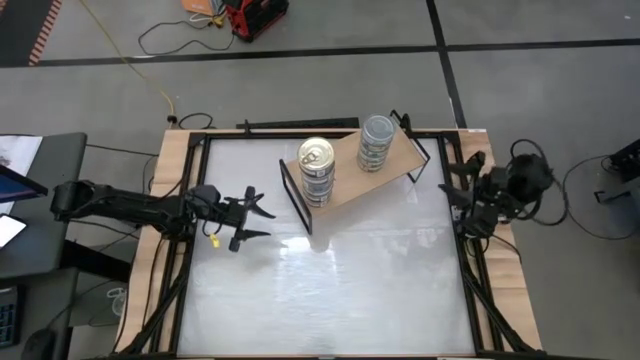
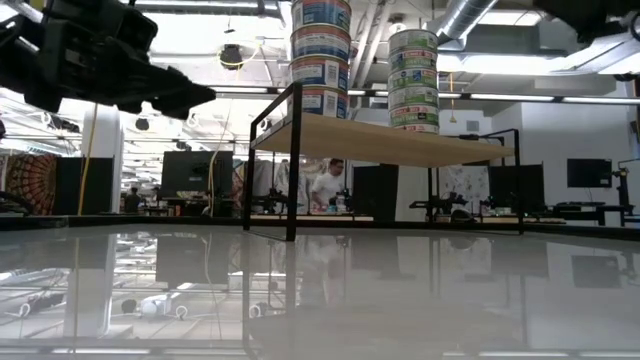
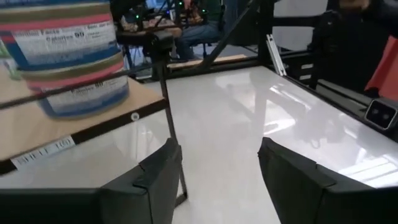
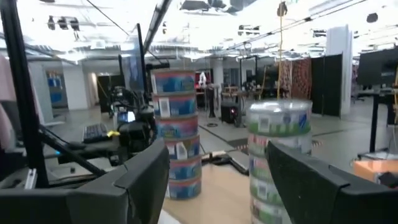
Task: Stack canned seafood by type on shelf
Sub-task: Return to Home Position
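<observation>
Tan wood on a thin black frame, the shelf stands at the far side of the white surface and carries all the canned seafood in view, in two upright stacks set apart from each other. The blue-labelled stack has a shiny gold pull-tab lid on top and stands nearer the left arm. The green-labelled stack has a dull grey top and stands nearer the right arm.

From table height the blue stack runs out of the picture's top, so I cannot count the tins. In the left wrist view the blue stack is blurred and cut off above. In the right wrist view the foot of the green stack is hidden behind a finger.

The left gripper hovers over the surface beside the shelf, fingers spread with nothing between them. The right gripper waits at the surface's right edge, fingers likewise parted and empty. A person shows small beneath the shelf board, far off in the room.
</observation>
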Tool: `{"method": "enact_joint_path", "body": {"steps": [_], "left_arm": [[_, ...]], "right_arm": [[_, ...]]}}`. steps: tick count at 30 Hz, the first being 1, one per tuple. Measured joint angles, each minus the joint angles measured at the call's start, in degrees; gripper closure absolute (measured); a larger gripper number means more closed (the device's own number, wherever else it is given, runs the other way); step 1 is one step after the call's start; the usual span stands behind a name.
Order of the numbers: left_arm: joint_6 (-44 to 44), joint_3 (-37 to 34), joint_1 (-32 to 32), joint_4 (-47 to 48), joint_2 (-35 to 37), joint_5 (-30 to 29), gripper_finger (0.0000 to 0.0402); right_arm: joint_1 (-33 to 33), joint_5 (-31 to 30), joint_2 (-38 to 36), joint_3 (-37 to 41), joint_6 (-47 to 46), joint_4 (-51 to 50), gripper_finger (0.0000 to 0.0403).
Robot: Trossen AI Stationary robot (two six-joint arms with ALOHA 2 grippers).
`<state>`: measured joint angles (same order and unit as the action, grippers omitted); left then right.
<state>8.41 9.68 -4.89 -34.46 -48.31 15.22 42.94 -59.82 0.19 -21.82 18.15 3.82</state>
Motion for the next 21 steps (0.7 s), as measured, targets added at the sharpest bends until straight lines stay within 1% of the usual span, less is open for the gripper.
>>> {"method": "enact_joint_path", "body": {"steps": [3, 5, 8, 10, 14, 17, 21], "left_arm": [[-2.6, -0.3, 0.0, 0.1, 0.2, -0.2, 0.0202], [-4.0, -0.3, 0.0, 0.5, 1.4, -1.5, 0.0205], [-4.3, -0.3, 0.0, 2.1, 5.0, -3.3, 0.0211], [-4.4, -0.3, 0.0, 5.2, 8.3, -4.8, 0.0215], [-4.3, -0.3, 0.4, 12.7, 15.3, -7.7, 0.0222], [-3.9, -0.3, 1.7, 15.3, 20.1, -9.0, 0.0225], [-2.8, -0.3, 3.5, 19.3, 25.0, -11.5, 0.0228]], "right_arm": [[-2.0, 0.8, 0.0, 2.7, -3.4, 0.1, 0.0108], [-3.4, 1.5, 0.0, 4.1, -4.8, -0.2, 0.0108], [-4.7, 1.8, 0.0, 4.3, -6.1, 0.1, 0.0108], [-5.2, 2.8, 0.0, 4.3, -5.9, 0.3, 0.0108], [-5.6, 3.1, 0.0, 4.3, -1.2, 3.5, 0.0108], [-5.6, 3.5, 0.0, 3.0, 3.2, 6.6, 0.0108], [-5.6, 4.4, 0.0, 0.9, 5.2, 6.8, 0.0108]]}}
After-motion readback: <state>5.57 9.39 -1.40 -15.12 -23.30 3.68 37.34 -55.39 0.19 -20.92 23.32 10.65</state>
